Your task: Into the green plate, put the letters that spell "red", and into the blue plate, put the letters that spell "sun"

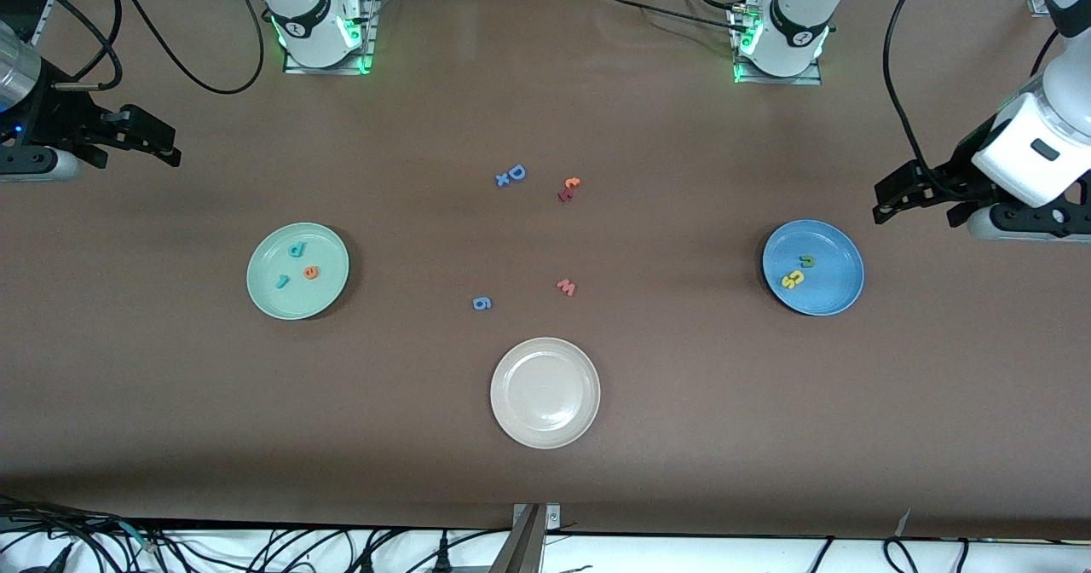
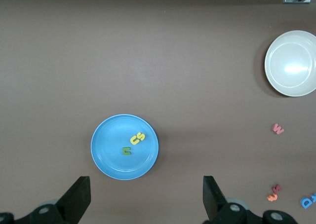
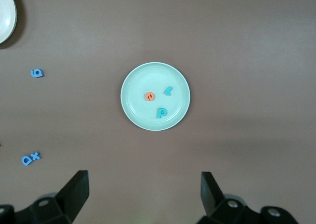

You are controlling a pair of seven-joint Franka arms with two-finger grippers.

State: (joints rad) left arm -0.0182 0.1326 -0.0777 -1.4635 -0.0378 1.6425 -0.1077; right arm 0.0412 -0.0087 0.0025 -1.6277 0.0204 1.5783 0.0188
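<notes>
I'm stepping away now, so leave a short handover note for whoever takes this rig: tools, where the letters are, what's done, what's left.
Left tool: open, empty, in the air near the blue plate.
Right tool: open, empty, in the air at the right arm's end of the table.
Green plate: holds teal d, teal r, orange e. "Red" is done.
Blue plate: holds yellow s, a yellow arch beside it and olive arch. "Sun" looks done.
Left: apparently nothing. Spare letters on the table and the beige plate are not part of the job.
</notes>
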